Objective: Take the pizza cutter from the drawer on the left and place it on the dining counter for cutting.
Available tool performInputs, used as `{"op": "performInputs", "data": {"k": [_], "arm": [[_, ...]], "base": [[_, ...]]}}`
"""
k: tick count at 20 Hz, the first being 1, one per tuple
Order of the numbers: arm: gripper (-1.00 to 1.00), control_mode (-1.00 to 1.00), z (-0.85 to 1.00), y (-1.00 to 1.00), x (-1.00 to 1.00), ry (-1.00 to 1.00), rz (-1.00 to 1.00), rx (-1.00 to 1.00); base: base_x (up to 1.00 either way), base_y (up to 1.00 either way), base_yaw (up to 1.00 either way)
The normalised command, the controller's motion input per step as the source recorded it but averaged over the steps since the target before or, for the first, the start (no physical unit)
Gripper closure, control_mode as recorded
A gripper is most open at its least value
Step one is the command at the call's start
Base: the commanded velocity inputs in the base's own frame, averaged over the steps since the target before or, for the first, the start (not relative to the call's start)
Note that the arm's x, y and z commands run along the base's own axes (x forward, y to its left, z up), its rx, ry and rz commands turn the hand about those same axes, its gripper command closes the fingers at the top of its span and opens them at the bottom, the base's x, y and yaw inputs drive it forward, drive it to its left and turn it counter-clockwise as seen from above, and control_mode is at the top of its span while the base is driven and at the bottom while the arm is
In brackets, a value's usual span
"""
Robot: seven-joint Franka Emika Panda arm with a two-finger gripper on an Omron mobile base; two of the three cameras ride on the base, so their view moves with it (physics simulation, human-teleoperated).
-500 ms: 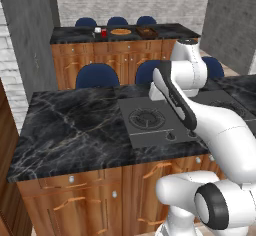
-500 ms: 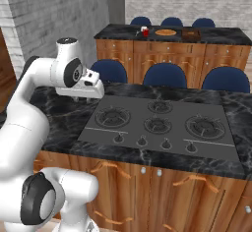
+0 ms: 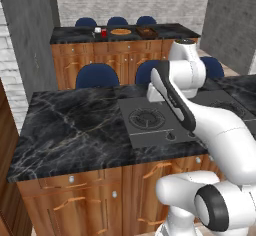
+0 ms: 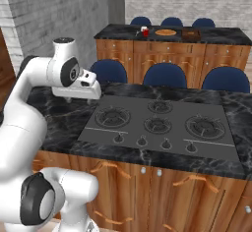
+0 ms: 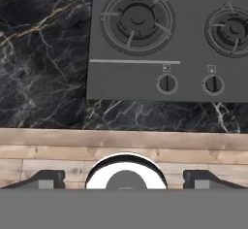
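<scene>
Black marble island with its cooktop (image 4: 157, 123) lies below the gripper (image 5: 125, 178), fingers spread and empty, while the shut drawer (image 3: 70, 180) beneath presumably hides the pizza cutter; reaching its knob (image 3: 71, 179) comes next, the dining counter (image 3: 75, 32) waiting beyond.

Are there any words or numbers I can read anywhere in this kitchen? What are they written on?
No readable words or numbers anywhere.
Cooktop: small marks sit above its knobs, too blurred to read as letters or signs.
Far dining counter: the red thing and the dark box show no text that can be made out; too small.
Cabinet fronts: plain wood, no labels.
</scene>
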Motion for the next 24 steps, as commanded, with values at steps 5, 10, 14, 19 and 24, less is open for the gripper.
{"op": "performInputs", "data": {"k": [5, 10, 14, 19, 24], "arm": [[-1.0, -1.0, 0.0, 0.74, -0.34, 0.0, 0.0, -0.03], [-1.0, -1.0, -0.18, 0.72, -0.7, -0.09, 0.07, -0.02], [-1.0, -1.0, -0.21, 0.76, -0.62, -0.09, 0.05, 0.0], [-1.0, -1.0, -0.35, 0.25, -0.8, -0.12, 0.07, 0.0], [-1.0, -1.0, -0.21, 0.46, -0.4, -0.1, 0.01, 0.0]], "base": [[0.0, 0.0, 0.0], [0.0, 0.0, 0.0], [0.0, 0.0, 0.0], [0.0, 0.0, 0.0], [0.0, 0.0, 0.0]]}}
